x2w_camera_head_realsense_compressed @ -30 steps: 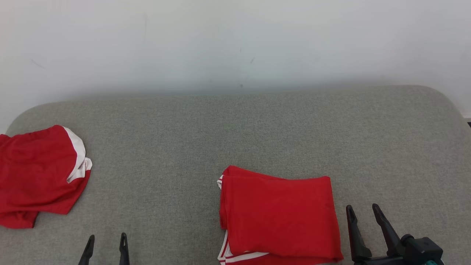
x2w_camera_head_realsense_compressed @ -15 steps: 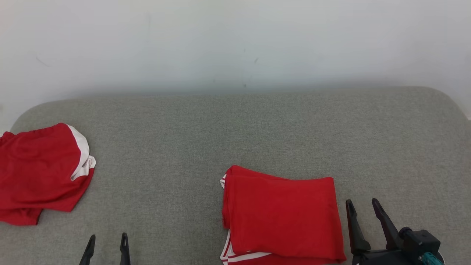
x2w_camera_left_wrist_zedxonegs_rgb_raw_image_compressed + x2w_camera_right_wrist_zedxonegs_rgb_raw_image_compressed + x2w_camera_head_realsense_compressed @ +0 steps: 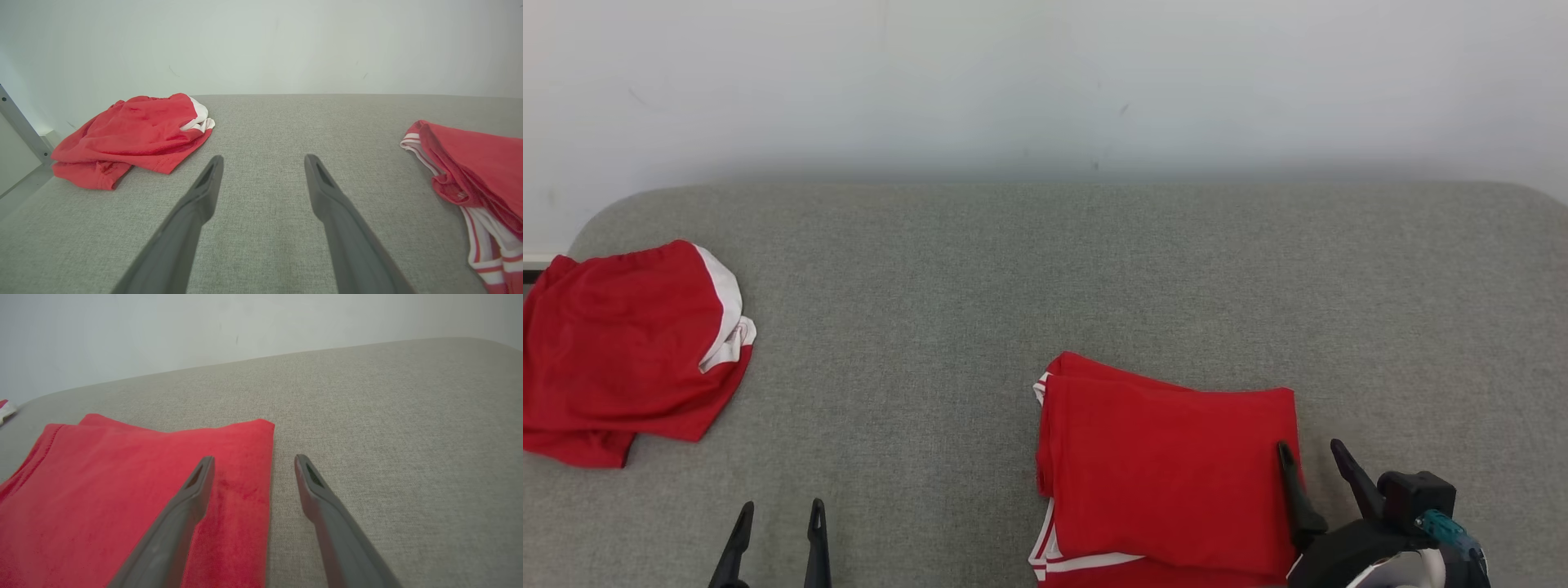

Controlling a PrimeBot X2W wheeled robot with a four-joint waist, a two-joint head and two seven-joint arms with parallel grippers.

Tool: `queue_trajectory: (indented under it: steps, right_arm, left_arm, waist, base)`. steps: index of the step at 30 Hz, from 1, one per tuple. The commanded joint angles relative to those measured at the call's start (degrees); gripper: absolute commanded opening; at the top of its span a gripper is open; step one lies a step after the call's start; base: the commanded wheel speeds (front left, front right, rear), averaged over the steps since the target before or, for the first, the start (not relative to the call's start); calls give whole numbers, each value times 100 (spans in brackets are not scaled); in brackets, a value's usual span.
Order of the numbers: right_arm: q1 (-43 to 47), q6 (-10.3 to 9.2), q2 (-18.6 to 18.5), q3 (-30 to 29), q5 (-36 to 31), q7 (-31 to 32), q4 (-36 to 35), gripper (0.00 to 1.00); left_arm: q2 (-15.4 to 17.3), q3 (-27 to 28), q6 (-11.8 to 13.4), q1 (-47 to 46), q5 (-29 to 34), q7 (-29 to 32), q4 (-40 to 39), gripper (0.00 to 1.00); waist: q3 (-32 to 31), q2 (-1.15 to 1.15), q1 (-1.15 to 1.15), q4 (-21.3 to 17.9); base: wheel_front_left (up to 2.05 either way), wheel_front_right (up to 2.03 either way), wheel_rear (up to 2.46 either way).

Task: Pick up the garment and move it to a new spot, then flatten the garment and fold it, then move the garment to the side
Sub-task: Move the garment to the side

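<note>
The folded red garment [image 3: 1168, 474] lay at the near right of the grey cushion [image 3: 1013, 269] as the right gripper [image 3: 1309, 447], jaws wide and empty, edged in to straddle its right hem, apparently readying the final move aside, while the left gripper [image 3: 782, 508] hung open.

1. We list the left gripper [image 3: 782, 506]: two slim black fingers [image 3: 815, 547], each tapering to a narrow tip.
2. We list the right gripper [image 3: 1309, 446]: two long dark prongs [image 3: 1294, 494] of the same tapered shape, set in a rounded black housing [image 3: 1347, 545].
3. On that housing we note a black boxy block [image 3: 1417, 490] and a small teal fitting [image 3: 1441, 524].
4. Beneath it we note a white shell [image 3: 1417, 570] with a curved edge.
5. Close up, we record the finger surfaces as matt dark grey, those of the right gripper each with a short recessed slot [image 3: 312, 475] near the tip.
</note>
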Motion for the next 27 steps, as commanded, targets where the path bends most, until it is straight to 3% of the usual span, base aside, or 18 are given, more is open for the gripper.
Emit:
queue_trajectory:
  steps: [1, 11, 17, 18, 19, 27]
  right_arm:
    - [-76, -15, 2, -6, 67, -8, 104, 100]
    - [-443, -15, 134, 193, 118, -62, 1396, 100]
    - [-412, -15, 217, 224, 182, -101, 1650, 100]
    - [-422, -15, 230, 262, 206, -106, 1668, 48]
    - [-449, -15, 245, 314, 250, -108, 1660, 3]
    - [-1019, -15, -18, 667, 405, -146, 1532, 0]
  left_arm:
    - [-7, -10, 11, -88, -27, -17, 16, 100]
    - [-7, 29, 4, -186, -56, -17, 60, 100]
    - [-7, 47, 30, -205, -116, -17, 49, 100]
    - [-7, 48, 29, -210, -117, -17, 52, 100]
    - [-7, 52, 28, -217, -115, -17, 54, 100]
    - [-7, 66, 4, -371, -97, -17, 46, 100]
  waist:
    - [72, 0, 0, 74]
    - [182, 0, 0, 125]
    - [238, 0, 0, 56]
    - [251, 0, 0, 40]
    - [266, 0, 0, 24]
    - [442, 0, 0, -8]
  base:
    - [0, 0, 0]
    - [0, 0, 0]
    - [0, 0, 0]
    - [0, 0, 0]
    - [0, 0, 0]
    - [0, 0, 0]
